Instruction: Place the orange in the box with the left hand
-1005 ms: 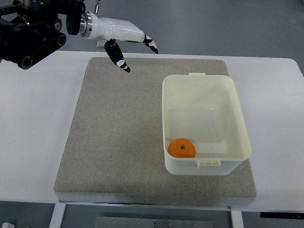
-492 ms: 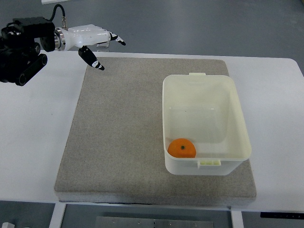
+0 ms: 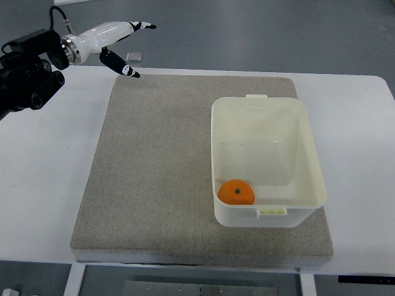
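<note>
The orange [image 3: 236, 192] lies inside the cream plastic box [image 3: 308, 148], in its near left corner. The box stands on the right half of a grey mat [image 3: 160, 166]. My left hand [image 3: 126, 46], white with black fingertips, hovers open above the mat's far left corner, well away from the box, holding nothing. Its black arm comes in from the upper left edge. The right arm is out of view.
The mat lies on a white table [image 3: 43, 172] whose front edge runs along the bottom. A small clear square object [image 3: 134, 57] sits on the table just behind the mat's far left corner.
My left hand has drawn back to the left and away from the box, from over the mat's far edge to its far left corner. The orange and box have not moved.
</note>
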Robot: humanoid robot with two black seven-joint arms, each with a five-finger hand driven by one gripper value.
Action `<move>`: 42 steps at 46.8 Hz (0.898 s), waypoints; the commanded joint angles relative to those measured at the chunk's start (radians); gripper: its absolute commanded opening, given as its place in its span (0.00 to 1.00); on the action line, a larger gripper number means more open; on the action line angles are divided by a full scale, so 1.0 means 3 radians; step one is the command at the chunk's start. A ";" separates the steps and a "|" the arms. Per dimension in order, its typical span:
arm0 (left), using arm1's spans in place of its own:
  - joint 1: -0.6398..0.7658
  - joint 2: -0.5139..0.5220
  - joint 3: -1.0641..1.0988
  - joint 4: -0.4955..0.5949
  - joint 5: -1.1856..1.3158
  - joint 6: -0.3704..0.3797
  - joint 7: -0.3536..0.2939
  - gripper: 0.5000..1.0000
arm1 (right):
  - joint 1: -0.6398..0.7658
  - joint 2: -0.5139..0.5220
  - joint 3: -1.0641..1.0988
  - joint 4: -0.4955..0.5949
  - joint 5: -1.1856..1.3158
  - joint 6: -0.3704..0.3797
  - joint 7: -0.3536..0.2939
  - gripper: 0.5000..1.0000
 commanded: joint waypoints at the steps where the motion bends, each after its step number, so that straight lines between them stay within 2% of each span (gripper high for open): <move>1: 0.0030 -0.0004 -0.0032 -0.0001 -0.0274 0.0003 0.0000 0.98 | 0.0000 0.0000 -0.0004 0.0000 0.0000 0.0000 0.0000 0.86; 17: 0.0158 -0.0076 -0.0042 0.0009 -0.1884 -0.0048 0.0000 0.98 | 0.0000 0.0000 -0.0004 0.0000 0.0000 0.0000 0.0000 0.86; 20: 0.0168 -0.0081 -0.0042 0.0009 -0.2181 -0.0058 0.0149 0.98 | 0.0000 0.0000 0.0001 0.0000 0.0000 0.0000 0.0000 0.86; 23: 0.0173 -0.0096 -0.0037 0.0009 -0.2335 -0.0099 0.0180 0.98 | 0.0000 0.0000 0.0001 0.0000 0.0000 0.0000 0.0000 0.86; 35: 0.0311 -0.0107 -0.0456 0.0116 -0.2718 -0.0707 0.0180 0.98 | 0.0000 0.0000 0.0001 0.0000 0.0000 0.0000 0.0000 0.86; 42: 0.0393 -0.0239 -0.0829 0.0300 -0.2856 -0.0784 0.0226 0.98 | 0.0000 0.0000 0.0001 0.0000 0.0000 0.0000 0.0000 0.86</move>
